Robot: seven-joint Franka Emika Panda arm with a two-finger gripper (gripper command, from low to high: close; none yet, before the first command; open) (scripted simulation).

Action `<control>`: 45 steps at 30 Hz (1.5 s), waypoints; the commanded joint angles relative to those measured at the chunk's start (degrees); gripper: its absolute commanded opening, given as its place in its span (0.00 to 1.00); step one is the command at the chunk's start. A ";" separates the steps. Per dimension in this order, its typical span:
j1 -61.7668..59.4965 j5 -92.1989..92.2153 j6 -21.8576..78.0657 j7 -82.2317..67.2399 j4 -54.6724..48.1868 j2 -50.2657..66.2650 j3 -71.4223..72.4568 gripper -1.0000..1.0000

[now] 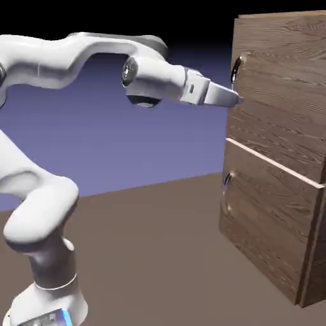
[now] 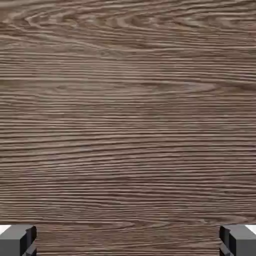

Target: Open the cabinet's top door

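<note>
Reaching the top handle (image 1: 237,70) well meant lining up my wide-open fingers (image 2: 19,241) first; they seemed near its low end.

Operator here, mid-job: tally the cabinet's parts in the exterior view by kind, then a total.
Wood-grain front panels: 2, the top door and the lower panel
Arched metal handles: 2, upper and lower
Total: 4

Brown wood grain streaks the cabinet (image 1: 280,95); the backdrop (image 1: 127,146) is blue-violet.
</note>
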State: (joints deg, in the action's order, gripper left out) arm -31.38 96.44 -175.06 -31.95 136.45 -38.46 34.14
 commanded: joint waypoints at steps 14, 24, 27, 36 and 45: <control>-11.60 34.89 -0.38 -26.92 -8.88 -2.10 12.35 0.50; -19.89 59.82 -0.65 -46.15 -15.23 -3.60 21.18 0.50; -22.37 67.29 -0.73 -51.91 -17.13 -4.05 23.82 0.50; -34.79 69.56 -0.04 -53.87 -25.48 -0.20 33.31 0.00; -18.17 69.58 3.17 -62.40 -18.51 4.85 20.44 0.00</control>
State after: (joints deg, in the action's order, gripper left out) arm -49.54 166.01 -171.86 -94.38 117.99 -33.60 54.61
